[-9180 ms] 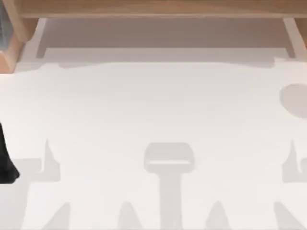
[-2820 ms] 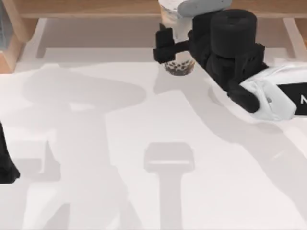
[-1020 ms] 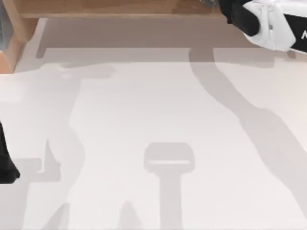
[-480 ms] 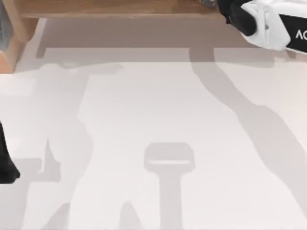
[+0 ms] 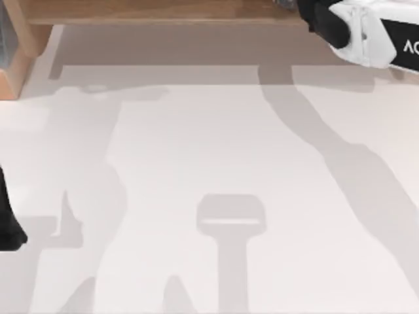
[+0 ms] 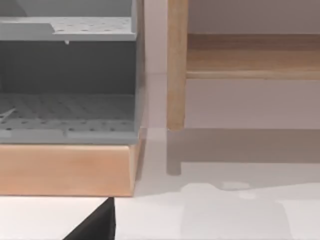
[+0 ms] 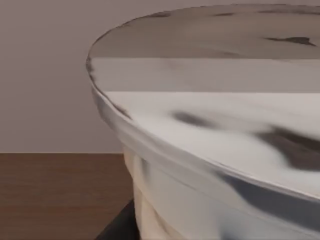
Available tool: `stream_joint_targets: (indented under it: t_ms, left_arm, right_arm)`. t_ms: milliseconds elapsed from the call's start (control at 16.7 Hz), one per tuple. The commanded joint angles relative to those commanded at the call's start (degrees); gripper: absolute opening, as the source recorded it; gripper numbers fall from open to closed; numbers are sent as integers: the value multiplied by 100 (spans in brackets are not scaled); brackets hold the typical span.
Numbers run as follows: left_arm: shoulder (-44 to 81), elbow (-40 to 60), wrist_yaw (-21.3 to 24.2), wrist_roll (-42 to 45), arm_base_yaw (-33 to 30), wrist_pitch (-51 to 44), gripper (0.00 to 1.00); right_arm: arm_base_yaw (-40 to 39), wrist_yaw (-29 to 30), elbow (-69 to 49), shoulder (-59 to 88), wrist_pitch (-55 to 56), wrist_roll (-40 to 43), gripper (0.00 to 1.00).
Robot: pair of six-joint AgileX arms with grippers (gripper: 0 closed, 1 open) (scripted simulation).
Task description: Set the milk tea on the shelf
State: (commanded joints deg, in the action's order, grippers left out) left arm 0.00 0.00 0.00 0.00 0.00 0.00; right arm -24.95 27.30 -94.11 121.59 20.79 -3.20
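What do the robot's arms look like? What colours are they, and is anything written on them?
The right arm, at the top view's upper right above the shelf, has a glossy white rounded shell with a black panel carrying white letters, cut off at the picture's edge, and a black cylindrical part at its end. The left arm, parked at the left edge, shows as a plain black shape.

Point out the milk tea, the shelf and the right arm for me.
milk tea [image 7: 210,130]: right wrist view, on its rounded top.
shelf [image 5: 150,11]: top view, on the long board.
right arm [image 5: 376,33]: top view, on its white casing.
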Motion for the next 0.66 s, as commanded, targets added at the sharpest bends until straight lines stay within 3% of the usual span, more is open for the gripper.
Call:
stream_joint_targets:
  t_ms: [300, 660]
  left_arm:
    - [0, 0, 0, 0, 0, 0, 100]
    - [0, 0, 0, 0, 0, 0, 100]
  right_arm:
    - [0, 0, 0, 0, 0, 0, 98]
    - [0, 0, 0, 0, 0, 0, 100]
